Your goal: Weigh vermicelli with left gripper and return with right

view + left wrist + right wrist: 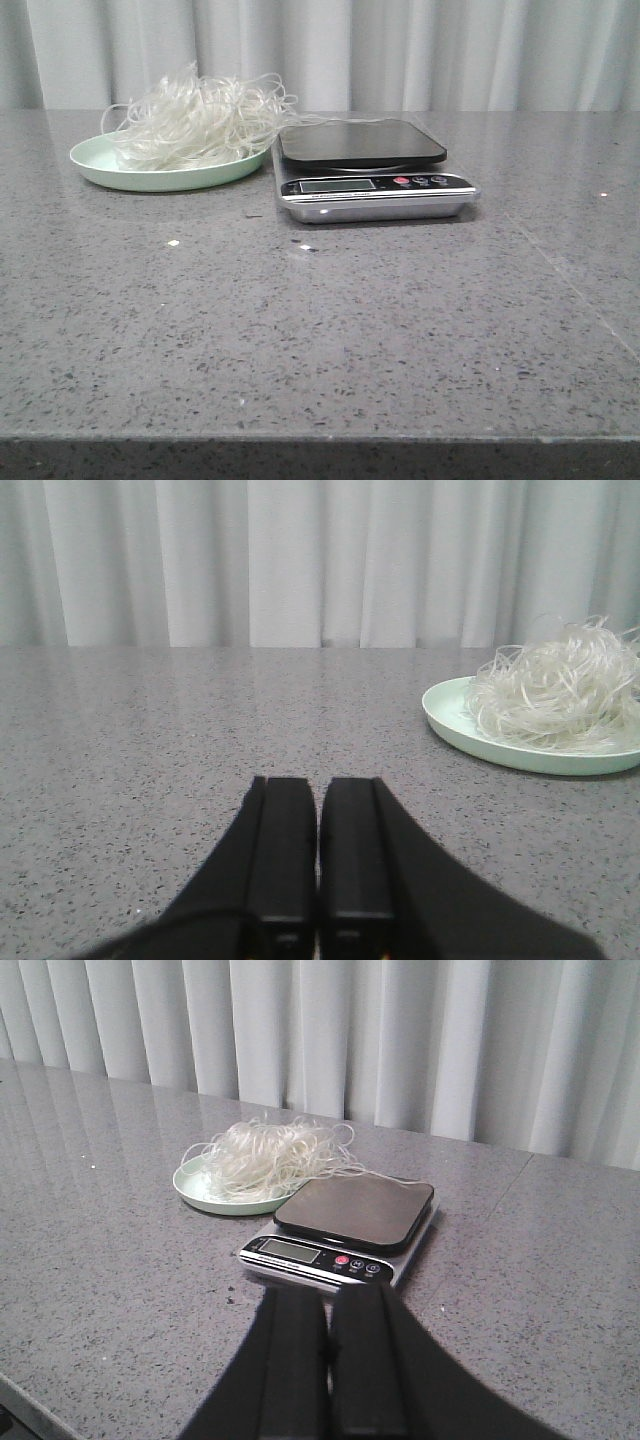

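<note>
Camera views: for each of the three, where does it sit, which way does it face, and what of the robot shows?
Front view: looks forward over the table toward the curtain; vermicelli left of the scale; no robot parts visible.
Left wrist view: low over the table, plate ahead; left gripper shut.
Right wrist view: higher, facing the scale; right gripper shut.
Shared: all three show the vermicelli on its plate.

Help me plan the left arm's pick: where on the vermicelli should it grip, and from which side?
Grip the tall middle of the vermicelli pile, coming straight down from above. It lies heaped in the shallow plate, so a side approach would likely hit the rim; loose strands at the edges trail toward the scale and would probably slip. The left gripper is shut, so open first.
</note>
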